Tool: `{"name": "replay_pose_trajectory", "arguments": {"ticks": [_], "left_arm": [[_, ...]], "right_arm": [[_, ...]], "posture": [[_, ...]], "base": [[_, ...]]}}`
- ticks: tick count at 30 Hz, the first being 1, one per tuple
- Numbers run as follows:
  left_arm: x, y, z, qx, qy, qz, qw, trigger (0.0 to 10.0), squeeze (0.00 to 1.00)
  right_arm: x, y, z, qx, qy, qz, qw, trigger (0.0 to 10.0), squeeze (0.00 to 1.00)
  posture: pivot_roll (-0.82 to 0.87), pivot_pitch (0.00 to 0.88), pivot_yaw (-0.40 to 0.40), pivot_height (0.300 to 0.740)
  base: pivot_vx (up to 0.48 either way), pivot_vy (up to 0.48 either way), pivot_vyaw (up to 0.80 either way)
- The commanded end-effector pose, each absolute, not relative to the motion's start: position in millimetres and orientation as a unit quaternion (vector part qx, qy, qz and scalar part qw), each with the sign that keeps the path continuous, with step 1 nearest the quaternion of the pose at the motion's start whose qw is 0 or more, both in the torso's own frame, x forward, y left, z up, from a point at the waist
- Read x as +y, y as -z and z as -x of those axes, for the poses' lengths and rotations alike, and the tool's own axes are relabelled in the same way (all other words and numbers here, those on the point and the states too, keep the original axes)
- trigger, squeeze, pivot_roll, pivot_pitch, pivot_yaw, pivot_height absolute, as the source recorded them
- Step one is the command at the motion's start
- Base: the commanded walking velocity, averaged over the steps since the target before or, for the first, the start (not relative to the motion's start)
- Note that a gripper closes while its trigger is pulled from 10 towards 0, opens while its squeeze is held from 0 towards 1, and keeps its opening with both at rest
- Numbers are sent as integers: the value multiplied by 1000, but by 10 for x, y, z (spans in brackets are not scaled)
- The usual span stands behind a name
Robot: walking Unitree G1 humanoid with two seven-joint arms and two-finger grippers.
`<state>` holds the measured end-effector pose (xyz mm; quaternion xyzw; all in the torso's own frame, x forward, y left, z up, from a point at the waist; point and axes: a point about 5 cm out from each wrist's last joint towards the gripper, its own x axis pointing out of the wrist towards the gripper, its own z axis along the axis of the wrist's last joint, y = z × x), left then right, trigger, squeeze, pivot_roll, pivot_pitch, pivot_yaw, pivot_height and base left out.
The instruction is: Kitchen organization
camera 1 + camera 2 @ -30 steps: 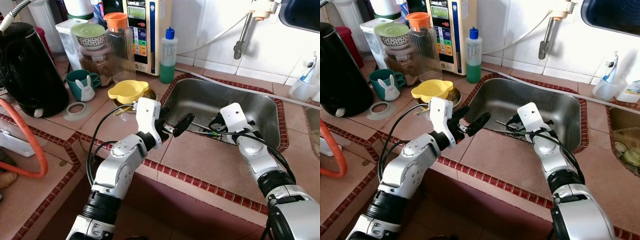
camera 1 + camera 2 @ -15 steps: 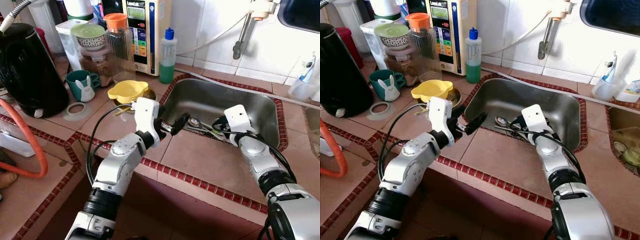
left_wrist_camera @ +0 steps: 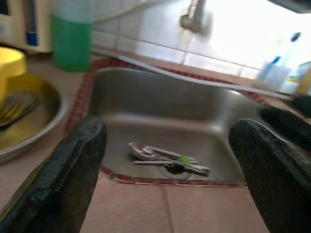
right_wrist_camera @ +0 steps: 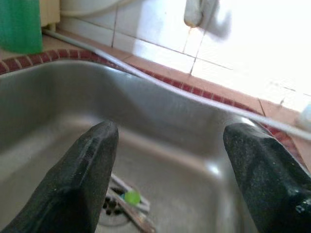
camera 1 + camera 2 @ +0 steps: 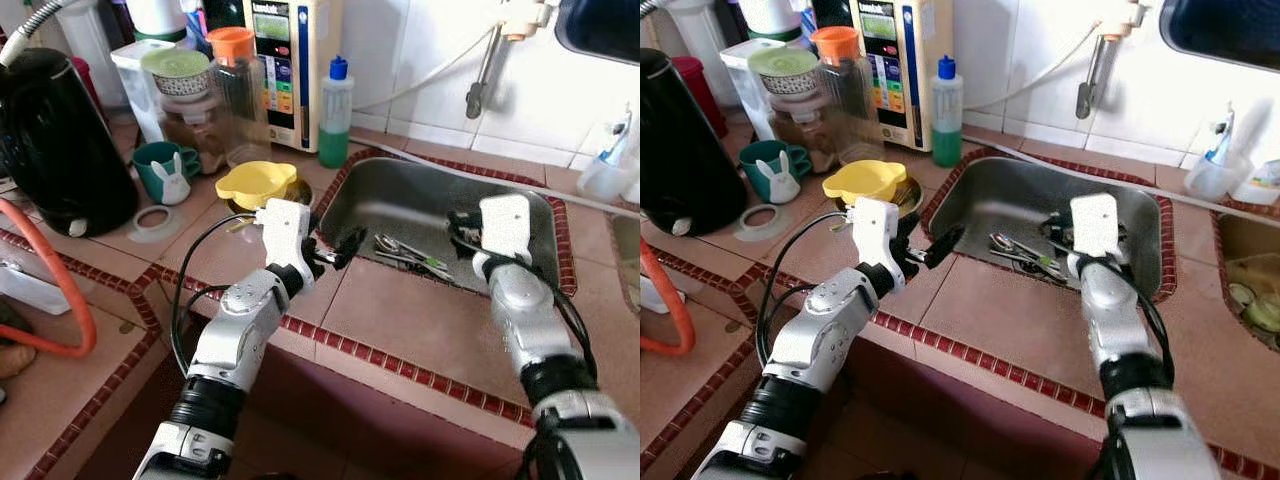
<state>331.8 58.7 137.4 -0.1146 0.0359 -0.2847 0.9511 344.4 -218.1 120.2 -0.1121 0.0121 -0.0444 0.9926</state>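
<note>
Stainless steel forms the sink [image 5: 520,215], set into the red-edged tiled counter [image 5: 400,320], and everything else can be placed from it. Spoons [image 5: 405,255] lie in a loose bunch on the sink's floor by the drain, one carrying a small green bit; they touch neither gripper. The right gripper [image 4: 167,160] hangs above the sink's right half, its two black fingers [image 4: 92,170] spread wide with nothing between them, pointing toward the sink's far wall. The left gripper [image 5: 335,252] sits over the counter just beside the sink's left rim, its fingers [image 3: 73,170] also wide apart and empty, aimed across the basin at the spoons. Against the sink's left rim stands a metal bowl [image 5: 902,192] with a yellow cup [image 5: 255,182] in it. Behind the sink's left corner stands a green soap bottle [image 5: 336,112] with a blue cap. Well to the left of the sink are a teal mug [image 5: 160,165] and a black kettle [image 5: 55,140].
</note>
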Motion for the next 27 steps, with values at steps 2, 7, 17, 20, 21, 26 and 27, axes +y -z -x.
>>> {"name": "replay_pose_trajectory", "arguments": {"ticks": [2,7,17,20,21,26,27], "left_arm": [[554,-1434,-3379,25,274,111,955,10000,0],[453,-1396,-3362,29,274,121,954,10000,0],[296,-1343,-3330,24,274,122,953,10000,0],[278,-1373,-3348,17,271,125,954,10000,0],[282,-1379,-3354,16,268,127,955,10000,0],[311,-1397,-3379,8,247,131,960,10000,0],[315,-1399,-3382,7,244,130,961,10000,0]], "right_arm": [[-2228,-1271,-3330,4,68,78,995,10000,0],[-2282,-1206,-3047,17,87,67,994,10000,0],[-2272,-1369,-2827,12,107,70,992,10000,0],[-2240,-1427,-2805,11,108,68,992,10000,0],[-2218,-1431,-2798,11,106,66,992,10000,0],[-2125,-1438,-2788,14,98,54,994,10000,0],[-2119,-1441,-2786,14,97,51,994,10000,0]], "posture": [[62,0,60,740],[18,0,52,740],[-50,32,14,740],[-48,27,9,740],[-48,26,9,740],[-29,28,4,740],[-29,28,4,740]], "base": [[0,0,0],[0,0,0],[0,0,0],[0,0,0],[0,0,0],[0,0,0],[0,0,0]]}}
